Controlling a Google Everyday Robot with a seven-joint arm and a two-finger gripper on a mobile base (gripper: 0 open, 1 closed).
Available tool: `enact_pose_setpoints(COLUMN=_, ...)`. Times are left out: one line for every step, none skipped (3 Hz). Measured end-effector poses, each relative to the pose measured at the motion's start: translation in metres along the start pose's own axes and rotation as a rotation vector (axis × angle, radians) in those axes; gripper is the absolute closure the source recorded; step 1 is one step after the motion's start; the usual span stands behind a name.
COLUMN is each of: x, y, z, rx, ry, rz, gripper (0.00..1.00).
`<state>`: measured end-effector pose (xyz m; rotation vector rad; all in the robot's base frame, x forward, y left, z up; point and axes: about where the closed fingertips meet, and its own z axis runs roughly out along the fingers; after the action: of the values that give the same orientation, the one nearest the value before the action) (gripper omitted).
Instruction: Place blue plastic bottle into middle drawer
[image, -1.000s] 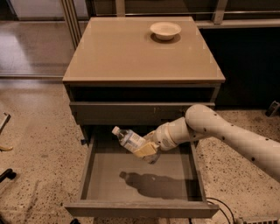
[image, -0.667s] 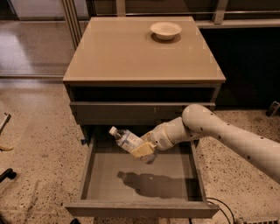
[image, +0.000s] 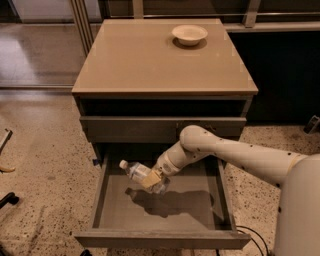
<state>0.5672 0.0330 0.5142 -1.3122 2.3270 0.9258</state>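
The blue plastic bottle (image: 137, 172) is clear with a white cap pointing left. It is held tilted inside the open middle drawer (image: 120, 212), just above the grey floor near its back left. My gripper (image: 154, 180) is shut on the bottle's lower half, reaching in from the right on the white arm (image: 235, 157). The bottle's shadow lies on the drawer floor below it.
The tan cabinet top (image: 150, 60) carries a white bowl (image: 189, 34) at the back. A shut grey drawer front (image: 130, 129) sits above the open drawer. A speckled floor surrounds the cabinet, with a dark cable (image: 250, 235) at the lower right.
The gripper and bottle have moved left and lower into the drawer, closer to its floor.
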Motion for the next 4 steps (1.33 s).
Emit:
enact_pose_setpoints(x=0.023, y=-0.025, z=0.038, rx=0.033, ry=0.083, rz=0.094, gripper=1.00)
enact_pose_setpoints(x=0.041, y=-0.048, z=0.070, rx=0.075, ry=0.139, rz=0.144, gripper=1.00)
enact_pose_setpoints(x=0.053, y=-0.060, z=0.091, rx=0.103, ry=0.148, rz=0.171, gripper=0.81)
enact_pose_setpoints(x=0.054, y=-0.065, z=0.096, rx=0.132, ry=0.114, rz=0.167, gripper=0.58)
